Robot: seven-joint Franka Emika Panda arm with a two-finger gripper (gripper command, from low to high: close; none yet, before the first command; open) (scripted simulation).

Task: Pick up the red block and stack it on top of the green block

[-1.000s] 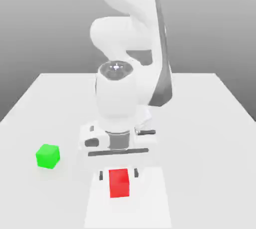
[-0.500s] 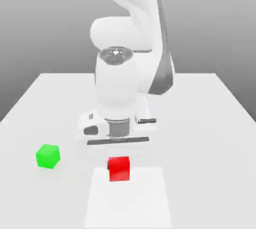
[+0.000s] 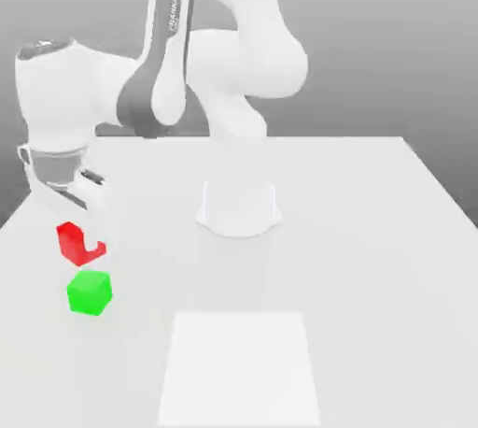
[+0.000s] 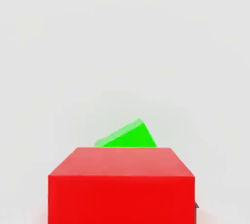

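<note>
Bright, even light; faint soft shadows.

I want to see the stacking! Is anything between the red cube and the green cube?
Nothing: in the exterior view, only bare gap separates the matte red cube from the matte green cube below.

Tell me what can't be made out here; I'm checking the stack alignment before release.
- Green block: in the hand view the red block covers most of it, so their alignment is unclear.
- Red block: in the exterior view a finger of the gripper hides part of it.
- Gap between the blocks: the exterior view shows red above green, apart, but not whether centred.
</note>
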